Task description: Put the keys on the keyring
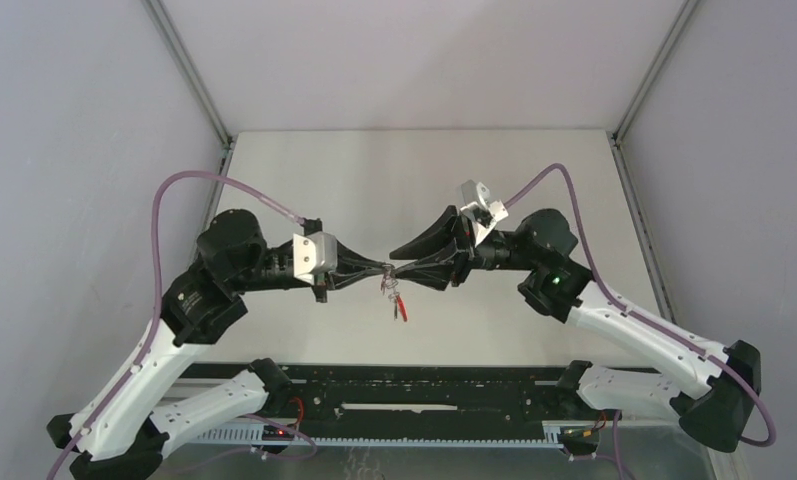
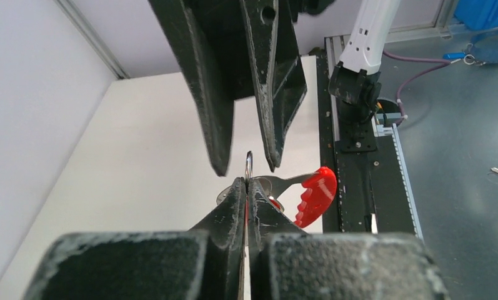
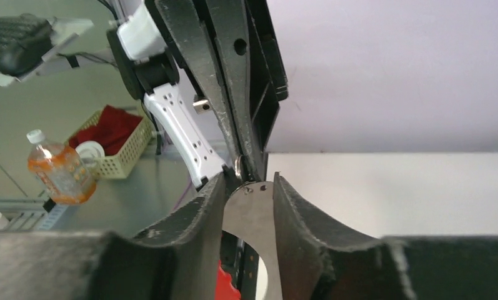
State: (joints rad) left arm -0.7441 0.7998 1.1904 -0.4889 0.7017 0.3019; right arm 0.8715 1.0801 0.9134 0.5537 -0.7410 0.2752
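The left gripper [image 2: 246,187] is clamped shut on the metal side of the keyring [image 2: 318,194]. A thin loop [image 2: 249,164] stands up just past its fingertips, and the red arc swings out to one side of them. This arm is acting as the holder: it keeps the ring in the air, clear of the table [image 2: 140,137] below.

From above, a small cluster [image 1: 398,298] of metal and red hangs just under the point where the two sets of fingertips meet nose to nose. It is too small to show which piece is which. I cannot pick out either key for certain, nor tell whether one is already threaded on.

The right gripper [image 3: 249,181] faces the left one with its fingers apart. A flat silver plate [image 3: 252,219] lies in the gap between them, and the thin loop sits between their tips without touching either. I cannot tell whether the fingers press on the plate, but the gap looks too loose for a real grip.

My judgement is that the task is in its middle. The ring is picked up and held steady, which is done. Left to do, as far as the pictures show, is getting a firm hold on a key and working it onto the ring, then the same for the second key.
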